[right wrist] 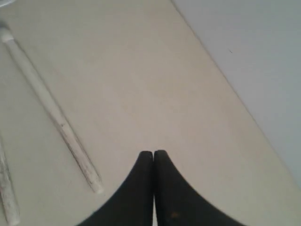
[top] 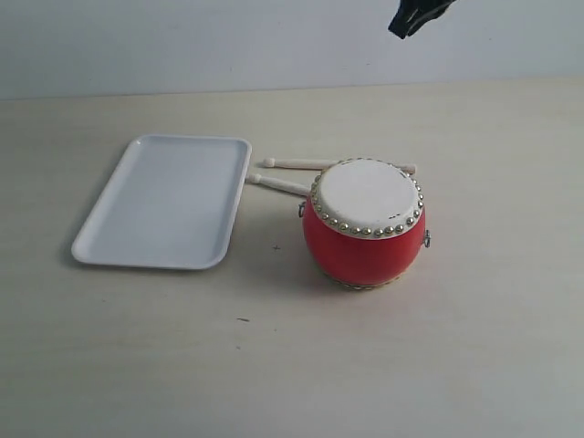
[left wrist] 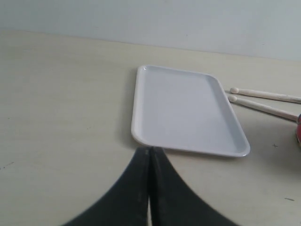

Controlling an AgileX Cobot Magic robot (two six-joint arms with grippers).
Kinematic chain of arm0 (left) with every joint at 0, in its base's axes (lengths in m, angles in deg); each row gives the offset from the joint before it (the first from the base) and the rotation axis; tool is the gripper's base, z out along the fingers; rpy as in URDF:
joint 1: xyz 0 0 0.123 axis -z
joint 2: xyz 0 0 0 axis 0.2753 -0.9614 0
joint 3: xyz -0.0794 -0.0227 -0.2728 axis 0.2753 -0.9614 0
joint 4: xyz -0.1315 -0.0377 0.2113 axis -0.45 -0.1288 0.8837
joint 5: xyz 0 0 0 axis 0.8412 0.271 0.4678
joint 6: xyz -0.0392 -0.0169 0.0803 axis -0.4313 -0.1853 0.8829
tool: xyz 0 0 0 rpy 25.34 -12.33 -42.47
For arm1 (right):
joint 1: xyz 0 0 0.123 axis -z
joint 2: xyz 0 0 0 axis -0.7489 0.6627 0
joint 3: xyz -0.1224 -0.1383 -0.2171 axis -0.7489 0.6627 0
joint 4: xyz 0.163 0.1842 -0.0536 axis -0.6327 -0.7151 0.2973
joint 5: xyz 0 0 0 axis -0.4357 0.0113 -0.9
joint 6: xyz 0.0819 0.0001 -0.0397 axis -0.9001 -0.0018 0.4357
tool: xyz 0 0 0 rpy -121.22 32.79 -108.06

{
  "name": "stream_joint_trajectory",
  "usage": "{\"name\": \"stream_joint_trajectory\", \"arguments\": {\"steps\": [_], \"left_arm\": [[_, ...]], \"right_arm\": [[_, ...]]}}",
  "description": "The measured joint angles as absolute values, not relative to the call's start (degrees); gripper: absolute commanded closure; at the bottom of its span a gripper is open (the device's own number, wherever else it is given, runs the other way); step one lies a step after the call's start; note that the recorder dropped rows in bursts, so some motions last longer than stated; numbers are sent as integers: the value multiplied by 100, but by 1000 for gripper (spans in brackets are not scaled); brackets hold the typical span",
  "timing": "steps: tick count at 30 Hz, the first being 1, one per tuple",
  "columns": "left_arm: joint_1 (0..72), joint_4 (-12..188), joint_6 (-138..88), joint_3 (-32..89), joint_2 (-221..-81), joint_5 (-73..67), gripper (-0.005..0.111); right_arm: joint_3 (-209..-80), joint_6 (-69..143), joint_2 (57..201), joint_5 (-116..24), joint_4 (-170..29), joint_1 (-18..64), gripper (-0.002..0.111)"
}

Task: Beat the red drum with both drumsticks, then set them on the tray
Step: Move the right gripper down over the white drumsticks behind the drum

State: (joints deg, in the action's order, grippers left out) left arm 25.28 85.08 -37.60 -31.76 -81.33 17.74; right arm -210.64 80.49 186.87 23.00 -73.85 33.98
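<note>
Right pincer, jaws together and empty, hangs nearer the drumsticks, which lie parallel behind the red drum, tips toward the tray; left pincer, likewise closed, faces the tray.

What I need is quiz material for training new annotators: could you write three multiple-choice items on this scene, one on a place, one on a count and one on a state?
1. Where do the drumsticks lie?
A. On the red drum's head
B. On the table behind the red drum, tips toward the tray
C. In the tray

2. How many drumsticks show?
A. One
B. Two
C. Three

3. How do the left gripper and right gripper stand?
A. Both shut, holding nothing
B. Both wide open
C. Each shut on a stick

Answers:
1 B, since the exterior view shows both sticks flat on the table past the drum.
2 B, since two pale sticks lie side by side.
3 A, since each wrist view shows the fingertips pressed together with nothing between them.
</note>
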Motion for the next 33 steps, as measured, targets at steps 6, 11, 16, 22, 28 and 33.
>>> {"name": "stream_joint_trajectory", "arguments": {"steps": [6,11,16,22,28,33], "left_arm": [[2528,8508,-3760,-3176,-8133,1774,107],[2528,8508,-3760,-3176,-8133,1774,107],[2528,8508,-3760,-3176,-8133,1774,107],[2528,8508,-3760,-3176,-8133,1774,107],[2528,8508,-3760,-3176,-8133,1774,107],[2528,8508,-3760,-3176,-8133,1774,107]], "right_arm": [[-21354,8973,19236,2394,-7426,3000,108],[-21354,9773,19622,2432,-7484,2821,102],[-21354,10119,19912,2432,-7483,2751,84],[-21366,10208,20147,2432,-7483,2726,78],[-21366,10208,20271,2441,-7483,2726,78],[-21366,10208,20372,2441,-7483,2726,78]]}}
